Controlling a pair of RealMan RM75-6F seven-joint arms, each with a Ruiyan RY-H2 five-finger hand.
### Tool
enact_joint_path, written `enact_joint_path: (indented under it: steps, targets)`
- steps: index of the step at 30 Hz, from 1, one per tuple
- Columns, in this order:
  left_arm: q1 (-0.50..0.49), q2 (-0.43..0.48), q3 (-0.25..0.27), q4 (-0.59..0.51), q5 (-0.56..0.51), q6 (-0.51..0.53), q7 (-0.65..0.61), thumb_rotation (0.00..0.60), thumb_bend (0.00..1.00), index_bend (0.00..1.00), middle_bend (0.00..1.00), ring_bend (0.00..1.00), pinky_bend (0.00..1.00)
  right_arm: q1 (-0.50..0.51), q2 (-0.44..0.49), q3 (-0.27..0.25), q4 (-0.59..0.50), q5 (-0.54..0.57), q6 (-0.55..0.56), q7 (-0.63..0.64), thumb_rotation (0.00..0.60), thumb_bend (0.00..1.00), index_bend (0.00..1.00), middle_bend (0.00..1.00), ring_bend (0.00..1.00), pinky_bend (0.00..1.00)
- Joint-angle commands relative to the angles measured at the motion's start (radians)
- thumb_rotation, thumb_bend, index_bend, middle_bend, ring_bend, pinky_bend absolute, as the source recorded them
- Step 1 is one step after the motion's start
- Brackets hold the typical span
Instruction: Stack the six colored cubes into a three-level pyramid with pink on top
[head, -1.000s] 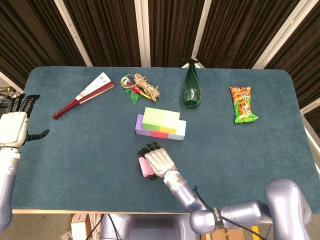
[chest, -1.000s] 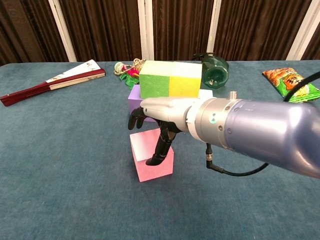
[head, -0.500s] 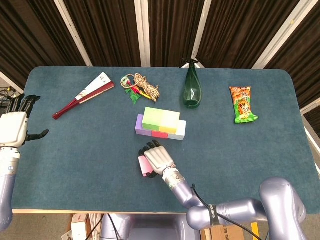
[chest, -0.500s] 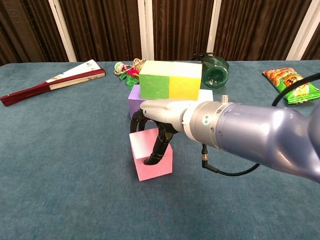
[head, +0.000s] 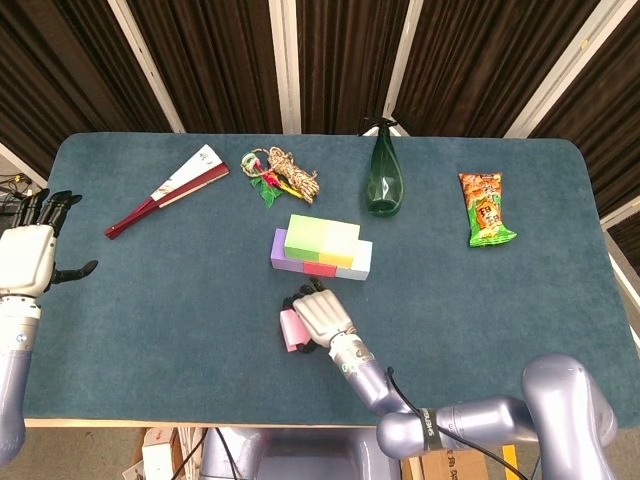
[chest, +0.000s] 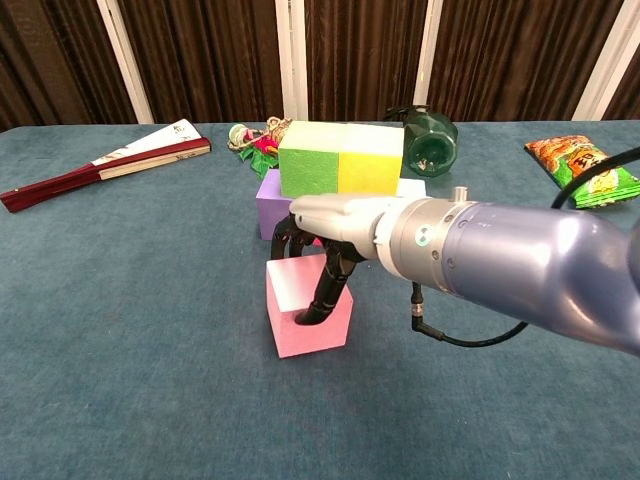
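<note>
With the left hand (head: 28, 262) held spread and empty far left, the pink cube (chest: 308, 318), on the tabletop (chest: 120, 330) under the right hand's (chest: 335, 228) closed fingers, should be squeezed squarely before being lifted onto the stack (chest: 340, 158) just beyond.

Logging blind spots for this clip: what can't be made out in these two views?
- Pink cube: head view, mostly under the right hand; whether it is lifted is unclear.
- Bottom row of cubes: chest view, the red one is hidden behind the right hand.
- Left hand: absent from chest view.
- Snack bag: print too small to read.
</note>
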Motion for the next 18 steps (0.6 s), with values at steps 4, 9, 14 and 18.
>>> enact_joint_path:
  steps: [4,9,14,18]
  targets:
    - [0.003,0.003,-0.001,-0.008,0.010,0.010,0.001,0.600,0.20,0.16,0.09,0.00,0.00,-0.004,0.005,-0.007,-0.007,-0.010,0.008,0.004,0.600,0.25,0.47,0.39,0.22,0.01]
    - [0.006,0.010,-0.006,-0.014,0.008,0.012,-0.004,0.600,0.20,0.16,0.09,0.00,0.00,-0.008,0.021,-0.008,-0.042,-0.018,0.021,0.004,0.600,0.25,0.47,0.40,0.23,0.01]
    - [0.011,0.015,-0.009,-0.010,0.007,0.013,-0.019,0.600,0.20,0.16,0.09,0.00,0.00,-0.014,0.059,-0.015,-0.116,-0.025,0.066,-0.024,0.600,0.25,0.47,0.41,0.23,0.01]
    - [0.013,0.019,-0.011,-0.006,0.008,0.011,-0.032,0.600,0.20,0.16,0.09,0.00,0.00,-0.021,0.105,-0.017,-0.183,-0.013,0.113,-0.055,0.600,0.25,0.47,0.41,0.23,0.01]
